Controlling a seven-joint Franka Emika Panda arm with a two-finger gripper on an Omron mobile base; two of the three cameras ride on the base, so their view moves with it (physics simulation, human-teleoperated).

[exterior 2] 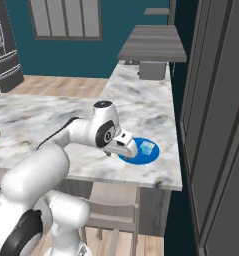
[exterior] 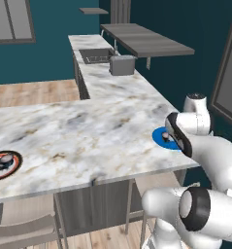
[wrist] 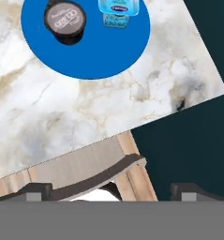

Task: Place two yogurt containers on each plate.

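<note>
The blue plate [wrist: 99, 56] lies near the marble counter's right front corner. On it stand a dark round yogurt container [wrist: 64, 21] with a pale lid and a pale translucent blue one [wrist: 118, 9]. My gripper [wrist: 111, 192] hangs open above the counter's edge, just short of the plate, with nothing between its fingertips [wrist: 38, 191]. In the right base view the gripper [exterior 2: 126, 147] hovers at the blue plate's [exterior 2: 141, 157] left side, beside the pale blue tub [exterior 2: 147, 148]. The red-rimmed plate [exterior: 14, 168] sits at the far left with two dark tubs [exterior: 5, 159] on it.
A grey toaster-like box [exterior: 122, 64] and a sink [exterior: 95, 56] sit on the far counter run. A wooden stool [wrist: 85, 168] stands under the counter edge below the gripper. Dark tall cabinets [exterior 2: 216, 125] close off the right side.
</note>
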